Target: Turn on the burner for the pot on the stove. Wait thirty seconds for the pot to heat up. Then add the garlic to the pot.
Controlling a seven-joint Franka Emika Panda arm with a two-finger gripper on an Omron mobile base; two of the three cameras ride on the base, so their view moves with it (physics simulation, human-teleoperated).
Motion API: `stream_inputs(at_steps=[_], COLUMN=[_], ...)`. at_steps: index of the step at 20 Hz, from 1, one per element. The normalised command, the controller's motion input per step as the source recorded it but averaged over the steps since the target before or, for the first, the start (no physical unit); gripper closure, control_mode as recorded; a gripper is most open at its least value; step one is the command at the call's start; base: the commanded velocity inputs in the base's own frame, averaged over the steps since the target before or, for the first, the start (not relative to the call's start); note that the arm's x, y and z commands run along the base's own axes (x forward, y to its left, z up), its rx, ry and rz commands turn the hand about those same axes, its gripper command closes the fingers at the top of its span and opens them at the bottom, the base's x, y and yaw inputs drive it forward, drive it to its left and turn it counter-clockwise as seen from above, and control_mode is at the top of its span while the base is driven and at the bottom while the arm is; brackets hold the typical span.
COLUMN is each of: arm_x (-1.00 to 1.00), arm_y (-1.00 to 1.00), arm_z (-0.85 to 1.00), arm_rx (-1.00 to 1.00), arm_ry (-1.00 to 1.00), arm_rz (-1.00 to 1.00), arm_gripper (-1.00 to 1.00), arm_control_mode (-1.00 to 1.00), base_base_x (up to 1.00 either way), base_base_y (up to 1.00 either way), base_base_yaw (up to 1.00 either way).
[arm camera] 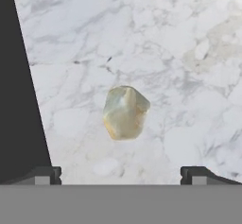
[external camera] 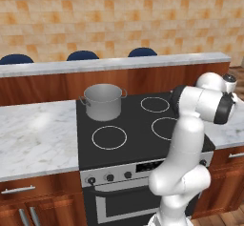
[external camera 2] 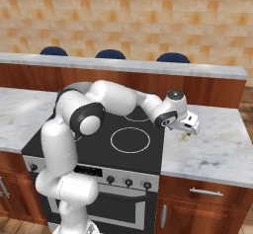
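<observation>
**Hovering over the garlic**

I am holding my gripper (arm camera: pixel 121 173) with fingers spread wide, grasping nothing, above the small pale yellowish garlic bulb (arm camera: pixel 125 113) lying on the white marble counter (arm camera: pixel 189 53) just beside the black glass stove (external camera 2: pixel 99 144).

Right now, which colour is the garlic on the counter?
The garlic is pale yellowish-white with a faint grey-green tint, clearest in the hand view.

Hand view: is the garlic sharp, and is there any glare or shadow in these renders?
Hand view: the garlic is soft-edged and slightly blurred, with hardly any shadow on the counter. Left base view: a pale sheen sits on the marble left of the stove, and the pot is evenly lit. Right base view: flat light, coarse; the hand hangs over the garlic.
</observation>
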Motion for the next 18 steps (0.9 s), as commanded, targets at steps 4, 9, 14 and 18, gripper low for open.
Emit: stream_inputs(at_steps=[4,9,14,18], arm_x=[0.02,0.24,0.27,0.16], arm_y=[-0.05,0.00,0.00,-0.03], arm_z=[-0.26,-0.13,-0.19,-0.24], arm_rx=[0.00,0.00,0.00,0.00], arm_ry=[0.00,0.01,0.03,0.04], arm_rz=[0.00,0.00,0.00,0.00], arm_gripper=[-1.00,-1.00,-1.00,-1.00], arm_control_mode=[-1.00,-1.00,-1.00,-1.00], base_base_x=[0.00,0.00,0.00,0.00], base_base_y=[0.00,0.00,0.00,0.00], base_base_yaw=[0.00,0.00,0.00,0.00])
